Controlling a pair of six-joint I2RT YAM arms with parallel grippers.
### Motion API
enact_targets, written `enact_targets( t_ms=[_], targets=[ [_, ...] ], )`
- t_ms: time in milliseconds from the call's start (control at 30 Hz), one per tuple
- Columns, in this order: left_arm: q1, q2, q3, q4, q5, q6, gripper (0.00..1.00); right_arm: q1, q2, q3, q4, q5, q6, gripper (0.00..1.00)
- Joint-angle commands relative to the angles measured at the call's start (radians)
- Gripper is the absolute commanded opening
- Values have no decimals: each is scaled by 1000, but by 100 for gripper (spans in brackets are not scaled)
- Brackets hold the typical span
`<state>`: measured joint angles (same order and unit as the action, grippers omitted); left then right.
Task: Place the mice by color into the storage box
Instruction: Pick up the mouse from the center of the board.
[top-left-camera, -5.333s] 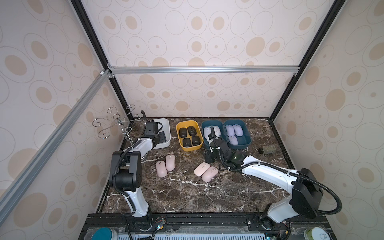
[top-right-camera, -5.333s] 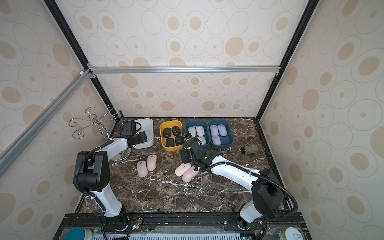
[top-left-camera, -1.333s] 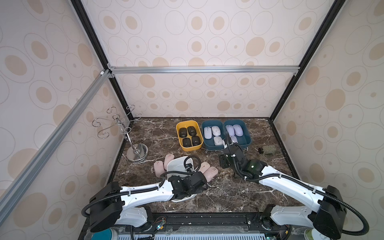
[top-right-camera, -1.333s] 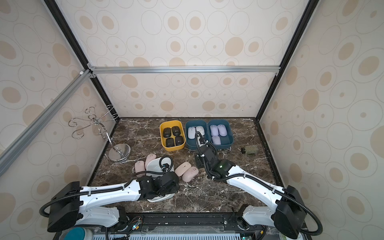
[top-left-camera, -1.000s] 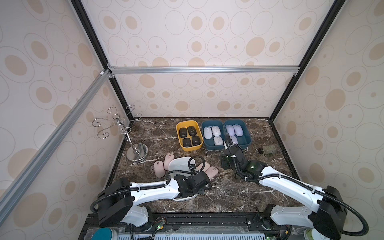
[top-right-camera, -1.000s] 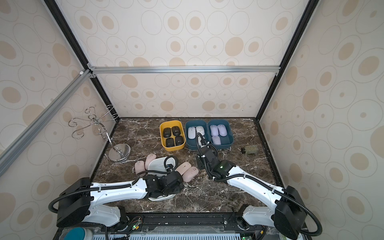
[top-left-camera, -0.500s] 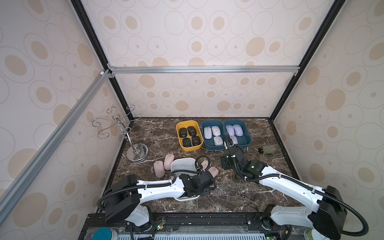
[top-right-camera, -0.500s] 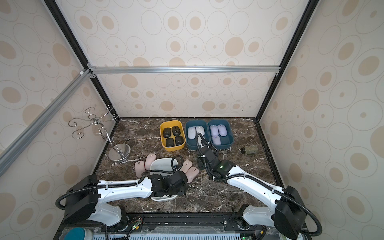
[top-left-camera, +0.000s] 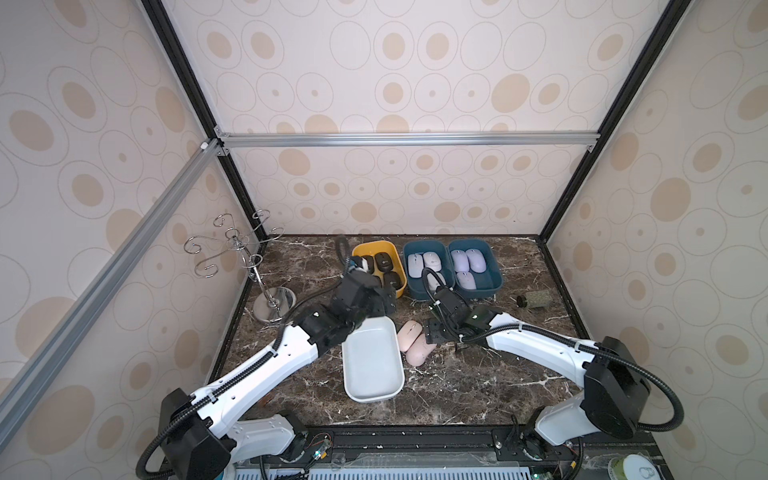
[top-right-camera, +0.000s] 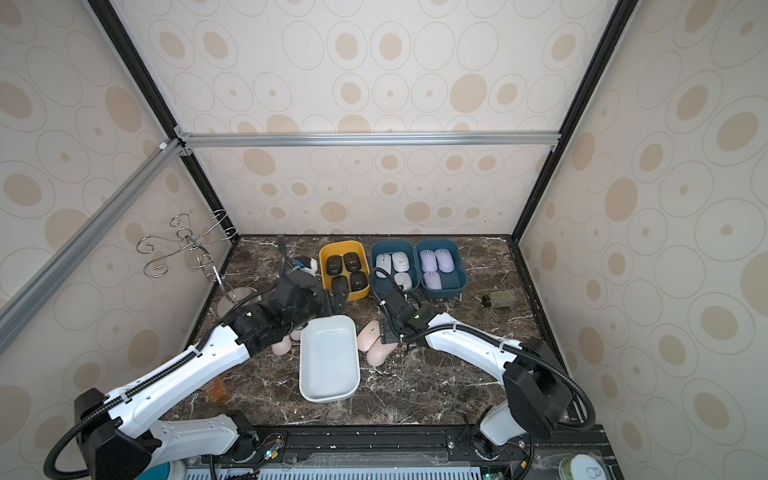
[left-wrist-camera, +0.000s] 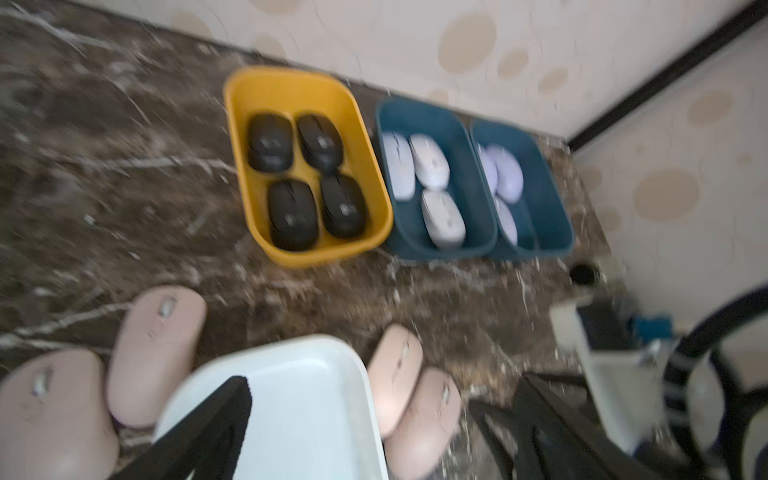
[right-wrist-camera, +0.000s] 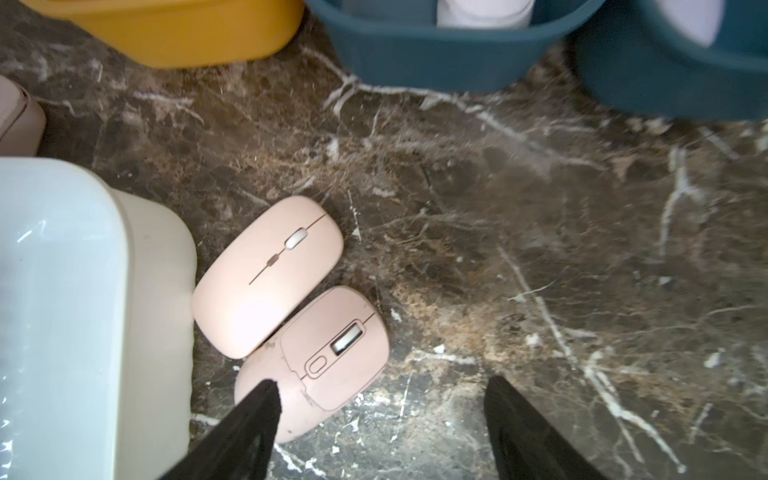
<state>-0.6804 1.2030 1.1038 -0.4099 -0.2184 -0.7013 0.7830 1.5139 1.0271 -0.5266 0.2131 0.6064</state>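
An empty white storage box (top-left-camera: 372, 361) lies mid-table. Two pale pink mice (top-left-camera: 409, 336) rest against its right side, sharp in the right wrist view (right-wrist-camera: 266, 278). Two more pink mice (top-right-camera: 281, 345) lie at its left, partly under my left arm. My left gripper (top-left-camera: 384, 301) hangs open above the box's far end, one finger (left-wrist-camera: 216, 428) over the box, holding nothing. My right gripper (right-wrist-camera: 382, 399) is open just right of the nearer pink mouse (right-wrist-camera: 328, 353), one fingertip (right-wrist-camera: 257, 411) over that mouse's rear. Black mice (top-left-camera: 382, 262) fill a yellow box (top-left-camera: 372, 245).
White mice (top-left-camera: 432, 262) and lavender mice (top-left-camera: 473, 259) sit in two blue boxes (top-left-camera: 424, 245) at the back. A metal hook stand (top-left-camera: 270, 299) stands at the back left. A small green cylinder (top-left-camera: 534, 300) lies at the right.
My left gripper has opened, let go of the white box, and drawn back toward the yellow box. The right gripper has opened wider and come closer to the pink mice.
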Motion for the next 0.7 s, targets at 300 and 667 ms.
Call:
enact_targets(
  t_ms=[300, 667],
  targets=[
    [352, 38, -32, 335, 175, 237, 100, 16, 144, 47, -32, -148, 188, 83],
    [399, -16, -158, 421, 312, 187, 100, 16, 222, 51, -29, -158, 210, 82]
  ],
)
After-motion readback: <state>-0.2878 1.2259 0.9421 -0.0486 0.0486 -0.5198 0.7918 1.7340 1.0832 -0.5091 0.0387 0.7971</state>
